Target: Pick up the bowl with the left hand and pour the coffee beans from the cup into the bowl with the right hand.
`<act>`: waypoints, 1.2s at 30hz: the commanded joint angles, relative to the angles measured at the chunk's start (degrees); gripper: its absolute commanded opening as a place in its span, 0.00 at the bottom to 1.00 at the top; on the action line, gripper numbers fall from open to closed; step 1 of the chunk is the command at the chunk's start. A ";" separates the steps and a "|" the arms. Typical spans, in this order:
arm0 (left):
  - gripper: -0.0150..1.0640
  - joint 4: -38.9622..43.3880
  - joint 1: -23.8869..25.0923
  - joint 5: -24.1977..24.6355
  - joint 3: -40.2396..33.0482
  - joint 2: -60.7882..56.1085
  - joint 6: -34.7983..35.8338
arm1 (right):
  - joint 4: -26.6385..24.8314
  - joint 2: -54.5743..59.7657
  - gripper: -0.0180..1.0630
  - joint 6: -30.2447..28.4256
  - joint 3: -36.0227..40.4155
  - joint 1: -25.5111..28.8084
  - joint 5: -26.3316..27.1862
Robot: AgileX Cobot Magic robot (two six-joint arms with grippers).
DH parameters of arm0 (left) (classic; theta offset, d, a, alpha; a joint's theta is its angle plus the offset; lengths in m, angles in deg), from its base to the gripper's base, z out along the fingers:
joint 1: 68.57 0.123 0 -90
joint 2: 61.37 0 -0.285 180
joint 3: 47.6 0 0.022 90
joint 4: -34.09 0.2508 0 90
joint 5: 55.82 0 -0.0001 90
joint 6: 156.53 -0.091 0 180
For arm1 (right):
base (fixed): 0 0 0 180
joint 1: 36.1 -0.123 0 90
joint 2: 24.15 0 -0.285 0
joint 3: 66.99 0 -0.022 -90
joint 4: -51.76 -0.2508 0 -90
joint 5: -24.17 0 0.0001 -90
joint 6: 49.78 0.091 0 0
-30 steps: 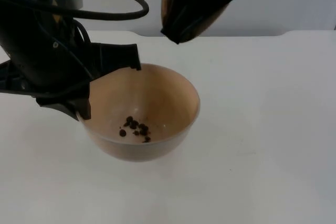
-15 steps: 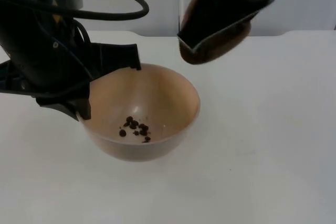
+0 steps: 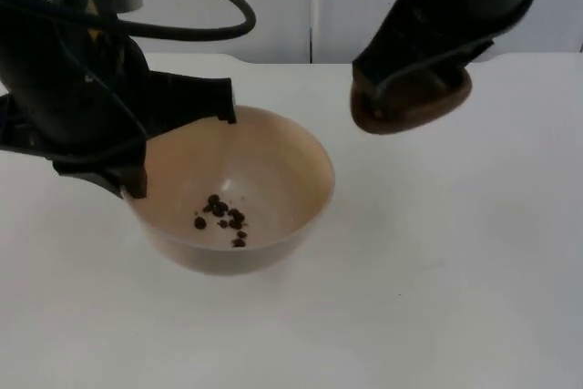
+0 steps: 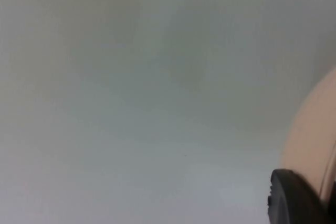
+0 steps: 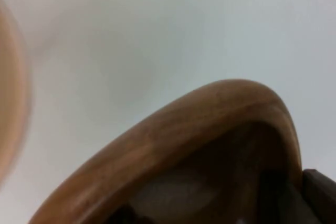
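Observation:
A tan bowl (image 3: 273, 170) hangs a little above the white table, and my left gripper (image 3: 146, 148) is shut on its left rim. Several dark coffee beans (image 3: 220, 218) lie at the bottom of the bowl. To the right of the bowl and apart from it, my right gripper (image 3: 428, 66) is shut on a brown wooden cup (image 3: 410, 102), which it holds above the table. The cup's inside is hidden in the top view. The left wrist view has the bowl's outer wall (image 4: 315, 140) beside a black fingertip (image 4: 294, 200). The cup's rim (image 5: 199, 124) looms close in the right wrist view, with the bowl (image 5: 9, 93) blurred beside it.
The white table (image 3: 455, 271) stretches in front and to the right of the bowl. A grey partition wall (image 3: 282, 6) closes off the back edge.
The right arm has carried the cup from above the bowl's far rim to the right and lower. The bowl has shifted slightly left with the left arm.

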 commanded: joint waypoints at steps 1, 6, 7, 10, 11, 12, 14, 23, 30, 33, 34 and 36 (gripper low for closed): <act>0.01 2.64 -0.27 0.06 -0.20 -0.57 0.55 | -1.14 -0.59 0.02 -0.71 -0.72 2.04 0.09; 0.01 1.68 -0.27 -1.10 -0.20 -0.57 0.55 | -4.76 -0.59 0.02 -4.06 -0.72 5.49 1.48; 0.01 1.68 -0.27 -1.10 -0.20 -0.57 0.55 | -4.76 -0.59 0.02 -4.06 -0.72 5.49 1.48; 0.01 1.54 -0.27 -2.96 -0.20 -0.57 0.55 | -6.10 -0.59 0.02 -5.27 -0.72 8.55 1.77; 0.01 1.70 -0.27 -3.39 -0.20 -0.43 0.41 | -6.68 -0.59 0.02 -5.99 -0.72 9.43 2.00; 0.01 1.67 -0.27 -3.99 -0.20 -0.20 -0.47 | -6.91 -0.59 0.02 -6.10 -0.25 10.18 2.66; 0.01 1.49 -0.27 -4.90 -0.20 0.22 -1.37 | -6.80 -0.59 0.02 -6.10 0.44 11.00 3.49; 0.01 0.02 -0.27 -9.20 -0.20 7.36 -2.89 | -6.80 -0.59 0.02 -4.16 10.96 17.37 11.52; 0.01 -0.09 -0.27 -15.00 -0.20 13.12 -2.37 | -5.54 -0.59 0.02 -0.16 19.02 19.32 18.55; 0.01 -0.73 -0.27 -16.78 -0.20 15.68 -2.01 | -3.36 -0.48 0.02 3.74 22.58 19.32 21.49; 0.01 -0.73 -0.27 -16.78 -0.20 15.68 -2.01 | -3.36 -0.48 0.02 3.74 22.58 19.32 21.49; 0.01 -0.95 -0.27 -18.15 -0.20 17.16 -2.01 | -2.73 0.25 0.02 5.08 23.77 19.32 22.11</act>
